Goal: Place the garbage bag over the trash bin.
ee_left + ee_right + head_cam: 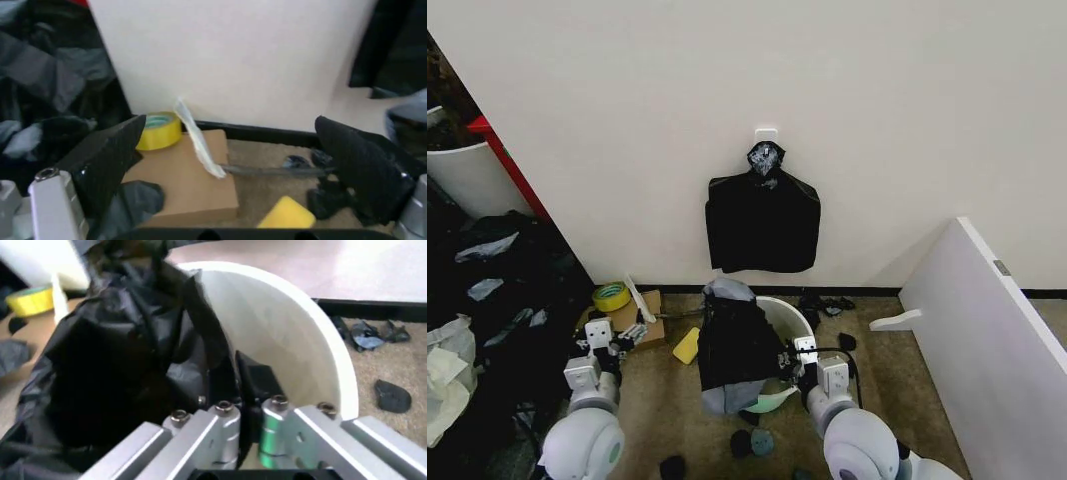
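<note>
The trash bin (793,314) is a round white bucket standing on the floor before the wall. The glossy black garbage bag (732,345) hangs over its left half and spills down the outside. In the right wrist view the bag (113,360) hangs over the bin's left rim. My right gripper (799,353) is at the bin's near right rim, and its fingers (257,377) are shut on a fold of the bag's edge. My left gripper (607,335) hovers open to the left of the bin, holding nothing, its fingers (107,155) spread wide over the cardboard.
A flat bunch of black bags (762,222) hangs on the wall behind the bin. A yellow tape roll (611,296), cardboard (645,312) and a yellow sponge (686,346) lie to the left. A white board (987,340) leans at the right. Dark clutter (497,290) fills the left side.
</note>
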Robot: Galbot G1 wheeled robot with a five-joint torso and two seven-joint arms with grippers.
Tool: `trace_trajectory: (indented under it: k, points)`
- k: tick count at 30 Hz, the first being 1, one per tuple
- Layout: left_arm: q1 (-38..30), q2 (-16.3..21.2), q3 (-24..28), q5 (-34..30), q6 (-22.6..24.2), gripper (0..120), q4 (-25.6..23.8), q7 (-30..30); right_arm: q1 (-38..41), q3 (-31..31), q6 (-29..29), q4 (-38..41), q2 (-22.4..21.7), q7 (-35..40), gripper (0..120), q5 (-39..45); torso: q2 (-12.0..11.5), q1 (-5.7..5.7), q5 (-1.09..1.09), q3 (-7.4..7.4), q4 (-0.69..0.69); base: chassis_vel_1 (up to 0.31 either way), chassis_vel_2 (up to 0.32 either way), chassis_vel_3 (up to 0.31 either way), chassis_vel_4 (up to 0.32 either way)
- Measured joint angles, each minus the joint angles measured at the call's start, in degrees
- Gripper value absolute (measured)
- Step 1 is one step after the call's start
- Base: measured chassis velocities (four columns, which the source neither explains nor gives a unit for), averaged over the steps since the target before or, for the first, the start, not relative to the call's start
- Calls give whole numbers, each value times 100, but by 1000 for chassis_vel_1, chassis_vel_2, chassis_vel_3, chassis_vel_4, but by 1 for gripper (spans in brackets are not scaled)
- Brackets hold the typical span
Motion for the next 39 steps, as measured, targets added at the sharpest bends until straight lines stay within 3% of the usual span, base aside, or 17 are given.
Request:
trace_trajectory:
  k: [7, 13, 18, 19, 23, 27, 30, 39]
  points:
    - [76, 260, 382, -53, -134, 100, -65, 242, -276, 229, 283, -147, 146, 180, 0, -61, 0, 0, 1, -1, 0, 0, 0, 0, 0]
    - [-136, 636, 564, -780, -262, 100, 77, 738, -367, 353, 377, -155, 200, 216, 0, -108, 0, 0, 0, -1, -1, 0, 0, 0, 0]
    - [-277, 816, 654, -1323, -84, 100, 187, 1163, -266, 272, 398, -210, 246, 221, 0, -114, 0, 0, 1, 0, 0, 0, 0, 0, 0]
    - [-312, 832, 686, -1430, 19, 100, 204, 1226, -227, 235, 403, -232, 258, 211, 0, -111, 0, 0, 1, 0, 4, 0, 0, 0, 0]
    - [-601, 854, 1018, -1764, 484, 100, 261, 1254, -209, 194, 413, -262, 283, 189, 0, -116, 0, 0, 0, 0, 0, 0, 0, 0, 0]
    - [-948, 817, 1447, -2116, 919, 100, 311, 1085, -224, 191, 415, -251, 278, 176, 0, -131, 0, 0, 0, 0, -1, 0, 0, 0, 0]
    - [-1485, 709, 1945, -2514, 1518, 100, 421, 425, -245, 189, 408, -203, 279, 161, 0, -180, 0, 0, 0, 0, 0, 0, 0, 0, 0]
    - [-2501, 512, 2568, -2688, 2328, 100, 833, -647, -281, 176, 382, -157, 320, 141, 0, -286, 0, 0, 0, 1, -1, 0, 0, 0, 0]
